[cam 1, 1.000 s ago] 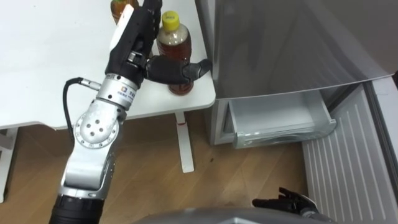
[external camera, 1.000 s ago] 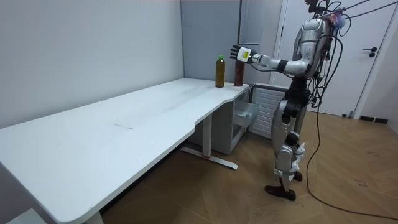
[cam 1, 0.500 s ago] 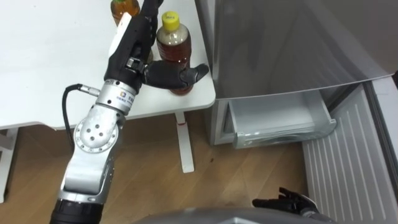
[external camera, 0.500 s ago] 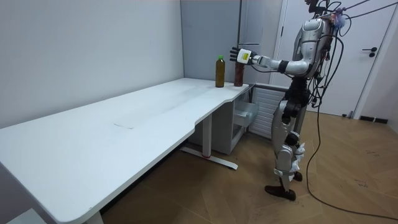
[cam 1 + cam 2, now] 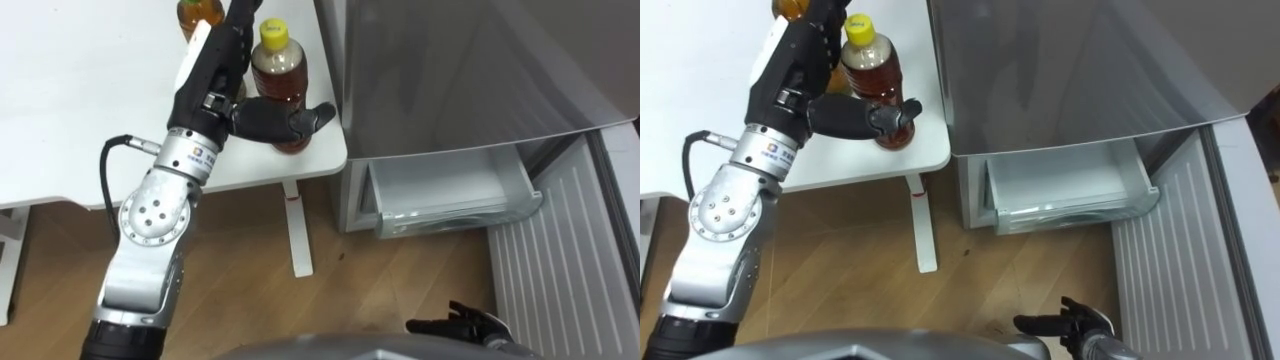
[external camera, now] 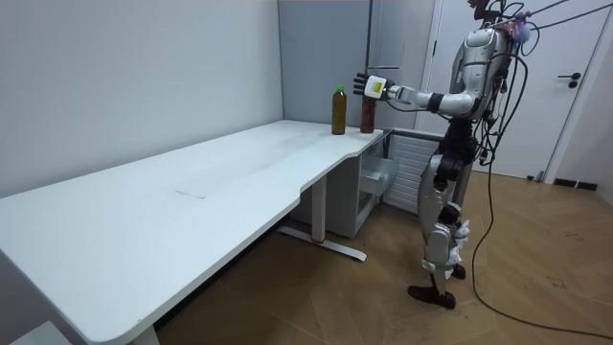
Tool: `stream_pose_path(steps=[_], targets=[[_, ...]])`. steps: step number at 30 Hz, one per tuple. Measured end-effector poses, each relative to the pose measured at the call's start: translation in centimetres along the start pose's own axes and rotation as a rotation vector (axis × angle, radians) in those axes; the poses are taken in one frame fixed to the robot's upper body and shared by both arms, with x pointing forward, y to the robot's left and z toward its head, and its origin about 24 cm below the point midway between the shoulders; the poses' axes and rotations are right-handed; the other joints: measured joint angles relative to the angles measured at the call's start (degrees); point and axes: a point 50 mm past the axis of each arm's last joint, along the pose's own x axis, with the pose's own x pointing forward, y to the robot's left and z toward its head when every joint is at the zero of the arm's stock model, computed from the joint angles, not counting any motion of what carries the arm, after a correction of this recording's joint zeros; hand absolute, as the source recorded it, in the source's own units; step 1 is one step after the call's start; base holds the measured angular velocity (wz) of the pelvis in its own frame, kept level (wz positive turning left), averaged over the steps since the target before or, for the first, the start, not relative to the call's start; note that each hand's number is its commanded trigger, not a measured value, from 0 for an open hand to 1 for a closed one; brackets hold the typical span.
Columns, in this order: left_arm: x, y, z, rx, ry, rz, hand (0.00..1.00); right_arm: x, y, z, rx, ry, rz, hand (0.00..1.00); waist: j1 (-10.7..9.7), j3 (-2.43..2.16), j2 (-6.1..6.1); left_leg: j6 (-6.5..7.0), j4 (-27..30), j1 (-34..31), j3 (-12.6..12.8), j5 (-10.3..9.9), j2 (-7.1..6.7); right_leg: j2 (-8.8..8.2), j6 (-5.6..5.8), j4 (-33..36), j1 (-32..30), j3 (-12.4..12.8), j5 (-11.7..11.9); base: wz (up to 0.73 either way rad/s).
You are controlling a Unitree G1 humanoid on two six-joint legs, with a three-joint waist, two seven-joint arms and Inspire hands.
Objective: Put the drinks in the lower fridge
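Note:
An amber drink bottle with a yellow cap (image 5: 280, 82) stands upright on the near right corner of the white table (image 5: 90, 90). My left hand (image 5: 222, 85) is open against it. Its straight fingers rise along the bottle's left side, and the thumb lies across the front near the base. A second amber bottle (image 5: 197, 14) stands just behind and to the left. In the room view I stand at the table's end with the left arm stretched out to both bottles (image 6: 338, 110). My right hand (image 5: 465, 325) hangs low with its fingers spread.
The grey fridge (image 5: 450, 70) stands right of the table. Its lower clear drawer (image 5: 450, 195) is pulled out, and the open lower door (image 5: 560, 260) lies to the right. Wooden floor and the table's leg (image 5: 297, 230) are below.
The left hand shifted very slightly against the yellow-capped bottle a second ago and has held still since. The bottles have not moved.

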Motion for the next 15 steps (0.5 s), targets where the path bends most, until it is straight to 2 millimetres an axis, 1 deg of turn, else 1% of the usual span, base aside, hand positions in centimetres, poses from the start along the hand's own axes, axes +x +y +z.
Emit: stream_pose_path(steps=[1,3,4,5,15], targets=[[-0.01,0.00,-0.01,0.000,0.000,0.001,0.27,0.00,-0.01,0.00,0.000,0.000,0.000,0.00,0.00,0.01,0.03,0.00,0.02,0.00,0.00,0.00,0.00,0.00,0.00,0.00,0.00,0.00,0.00,0.00],[-0.02,0.00,-0.02,0.000,0.001,0.001,0.74,0.00,-0.02,0.00,0.000,0.000,-0.001,0.00,0.00,0.00,0.06,0.00,0.03,0.00,0.00,0.00,0.00,0.00,0.00,0.00,0.01,0.00,0.00,0.00],[-0.03,0.01,-0.04,0.000,0.002,0.002,0.90,-0.01,-0.03,0.00,0.000,0.000,-0.001,0.00,0.00,0.06,0.00,0.00,0.03,0.02,0.00,0.00,0.00,0.00,0.00,0.00,0.01,0.01,0.00,0.00],[-0.04,0.01,-0.08,-0.001,0.004,0.002,1.00,-0.01,-0.03,-0.01,0.000,0.000,-0.001,0.00,0.00,0.06,0.02,0.00,0.03,0.03,0.00,0.00,0.00,0.00,0.00,0.00,0.02,0.01,0.00,0.00],[-0.14,0.01,-0.74,-0.005,0.028,0.009,1.00,-0.01,-0.10,0.18,-0.024,-0.003,0.009,0.00,-0.12,0.04,0.03,0.00,0.09,-0.01,-0.07,0.00,0.00,0.00,0.00,0.05,0.05,-0.04,0.00,0.00]])
